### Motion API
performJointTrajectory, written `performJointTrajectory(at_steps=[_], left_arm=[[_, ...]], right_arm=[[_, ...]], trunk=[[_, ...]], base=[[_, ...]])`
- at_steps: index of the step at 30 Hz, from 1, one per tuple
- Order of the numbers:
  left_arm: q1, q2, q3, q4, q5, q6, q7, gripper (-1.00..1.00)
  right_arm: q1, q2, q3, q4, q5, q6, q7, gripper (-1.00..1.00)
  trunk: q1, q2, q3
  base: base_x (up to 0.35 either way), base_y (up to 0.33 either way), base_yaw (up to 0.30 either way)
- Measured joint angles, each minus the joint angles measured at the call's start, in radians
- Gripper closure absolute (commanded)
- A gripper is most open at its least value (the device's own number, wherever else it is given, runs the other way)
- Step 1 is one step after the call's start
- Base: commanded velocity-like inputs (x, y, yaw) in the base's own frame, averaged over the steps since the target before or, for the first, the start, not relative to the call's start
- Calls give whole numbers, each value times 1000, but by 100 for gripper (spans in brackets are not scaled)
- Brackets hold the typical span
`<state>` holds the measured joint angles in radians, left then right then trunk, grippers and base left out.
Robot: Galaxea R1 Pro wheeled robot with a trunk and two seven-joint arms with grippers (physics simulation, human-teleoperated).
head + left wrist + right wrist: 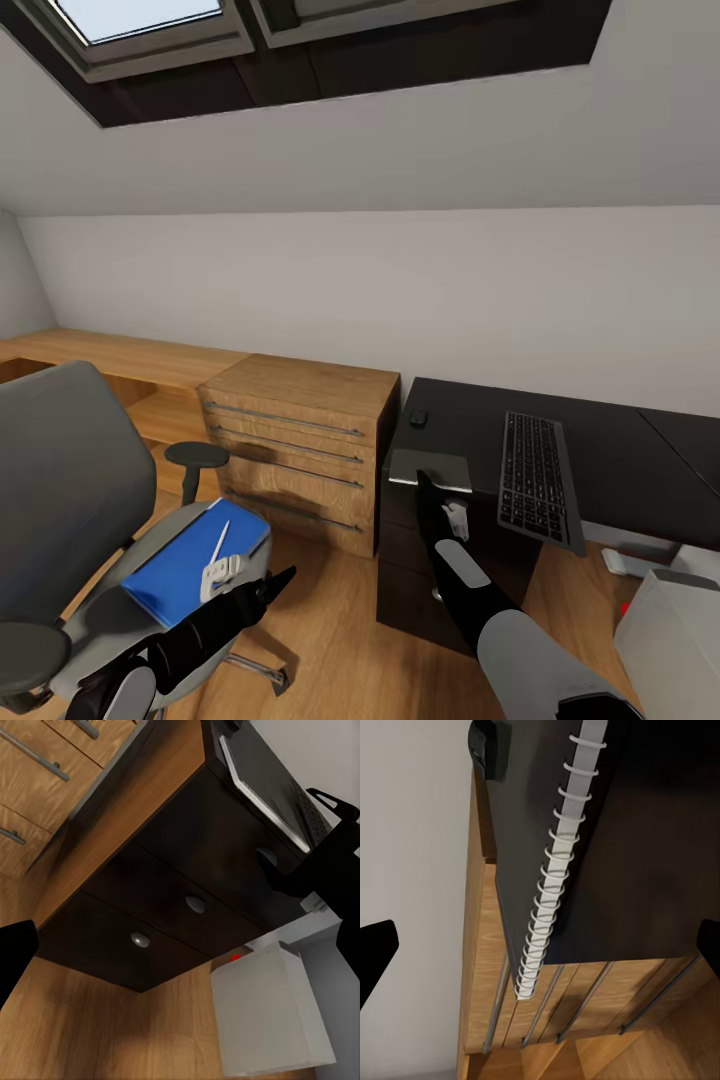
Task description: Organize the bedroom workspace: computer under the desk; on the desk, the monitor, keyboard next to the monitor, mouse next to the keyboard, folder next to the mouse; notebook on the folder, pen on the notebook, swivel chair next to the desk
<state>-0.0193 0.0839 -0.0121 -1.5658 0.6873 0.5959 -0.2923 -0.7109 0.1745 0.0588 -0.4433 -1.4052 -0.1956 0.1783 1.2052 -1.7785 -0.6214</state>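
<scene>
The notebook lies flat at the desk's near left corner, spiral edge visible from my right wrist camera, just under my right gripper, whose fingers I see spread wide and empty. My left gripper hangs beside the swivel chair; I cannot tell its finger state. The folder lies on the seat with the pen on it. The keyboard overhangs the desk's front edge, and the mouse sits near the back.
</scene>
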Motion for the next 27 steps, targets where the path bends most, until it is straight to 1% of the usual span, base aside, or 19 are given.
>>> performJointTrajectory(at_steps=[8,15,20,24,27], left_arm=[[0,0,0,0,1,0,0,-100],[0,0,0,0,1,-1,0,-100],[0,0,0,0,2,-1,0,-100],[0,0,0,0,2,-1,0,-100],[0,0,0,0,2,-1,-1,-100]], right_arm=[[0,0,0,0,0,-1,0,-100],[0,0,-2,0,1,-1,-1,-100],[0,0,-4,0,1,-2,-8,-100],[0,0,-15,0,1,-2,-19,-100],[0,0,-32,0,1,-2,-28,-100]], trunk=[[0,0,0],[0,0,0],[0,0,0],[0,0,0],[0,0,0]], base=[[10,0,0],[111,-42,0],[38,-16,0],[14,-6,0],[5,-2,0]])
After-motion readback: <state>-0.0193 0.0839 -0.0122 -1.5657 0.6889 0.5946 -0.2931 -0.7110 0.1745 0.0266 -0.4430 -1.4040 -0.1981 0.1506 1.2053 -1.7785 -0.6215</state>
